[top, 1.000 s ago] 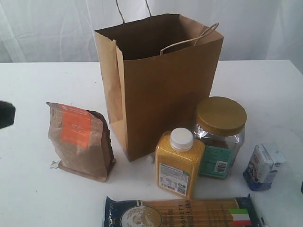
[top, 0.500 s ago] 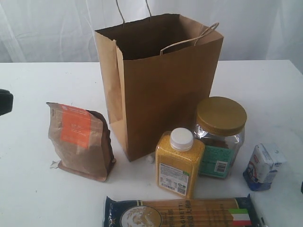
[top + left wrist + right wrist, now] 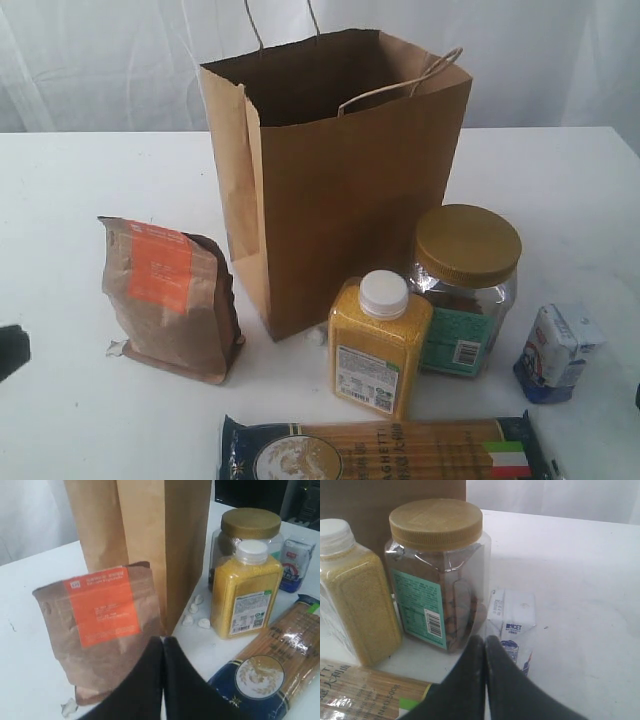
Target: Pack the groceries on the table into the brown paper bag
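Five groceries out on the table (image 3: 90, 170) in the exterior view, all outside the bag (image 3: 350, 200), upright and open-topped at the middle. Left of it and near, the pouch (image 3: 170, 300). In front, the bottle (image 3: 378, 345) just beside the jar (image 3: 465, 290). Further right and apart, the packet (image 3: 557, 352). Nearest the camera, the spaghetti pack (image 3: 385, 450), cut off by the bottom edge. Hides the bag's floor behind its front wall. At the left edge, only a dark shape (image 3: 12, 352), too cropped to identify; no telling any jaw state from here.

From the left wrist: left gripper (image 3: 163, 642), jaws nearly closed, most likely on something thin, tips in front of the pouch's lower edge; cannot tell whether touching it. Crops the bag below its mouth. Brings out what the exterior view barely shows: white bits (image 3: 195, 615) on the table between bag and bottle. Shows the pouch's orange label large, print still too small to read.

From the right wrist: right gripper (image 3: 485, 640), jaws closed and empty, pointing between jar and packet. Shows the jar's brownish contents and teal label. Packet partly hidden behind the fingertips, bottle cut by the frame edge, spaghetti pack only a corner, bag only a brown strip behind the jar.
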Robot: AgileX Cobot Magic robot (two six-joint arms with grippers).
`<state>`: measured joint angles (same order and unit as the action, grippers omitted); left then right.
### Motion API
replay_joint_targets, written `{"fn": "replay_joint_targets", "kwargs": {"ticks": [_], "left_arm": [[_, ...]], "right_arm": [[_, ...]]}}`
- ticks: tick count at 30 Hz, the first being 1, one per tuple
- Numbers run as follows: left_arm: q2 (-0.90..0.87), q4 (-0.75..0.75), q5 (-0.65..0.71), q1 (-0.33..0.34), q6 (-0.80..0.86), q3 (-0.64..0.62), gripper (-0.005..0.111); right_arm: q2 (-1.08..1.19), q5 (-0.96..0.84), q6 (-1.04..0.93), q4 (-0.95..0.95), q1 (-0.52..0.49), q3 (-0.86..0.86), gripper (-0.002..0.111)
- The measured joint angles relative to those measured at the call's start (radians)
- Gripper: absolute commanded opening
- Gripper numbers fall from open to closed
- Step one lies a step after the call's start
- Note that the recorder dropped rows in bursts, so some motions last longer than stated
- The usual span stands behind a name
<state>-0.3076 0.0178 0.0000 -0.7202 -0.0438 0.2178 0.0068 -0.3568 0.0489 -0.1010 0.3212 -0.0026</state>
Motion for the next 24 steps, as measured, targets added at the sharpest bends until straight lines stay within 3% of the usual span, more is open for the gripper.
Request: {"fn": "replay_joint_targets", "kwargs": {"ticks": [10, 18, 24], "left_arm": [[0.121, 0.004, -0.023, 0.011, -0.044, -0.155, 0.0], [0.246, 0.007, -0.02, 0.136, -0.045, -0.214, 0.0], [0.301, 0.007, 0.07, 0.185, -0.048, -0.214, 0.0]], "right_arm": [[0.0, 0.0, 0.0, 0.0, 0.0, 0.0, 0.0], [0.0, 0.0, 0.0, 0.0, 0.0, 0.0, 0.0], [0.0, 0.0, 0.0, 0.0, 0.0, 0.0, 0.0]]}}
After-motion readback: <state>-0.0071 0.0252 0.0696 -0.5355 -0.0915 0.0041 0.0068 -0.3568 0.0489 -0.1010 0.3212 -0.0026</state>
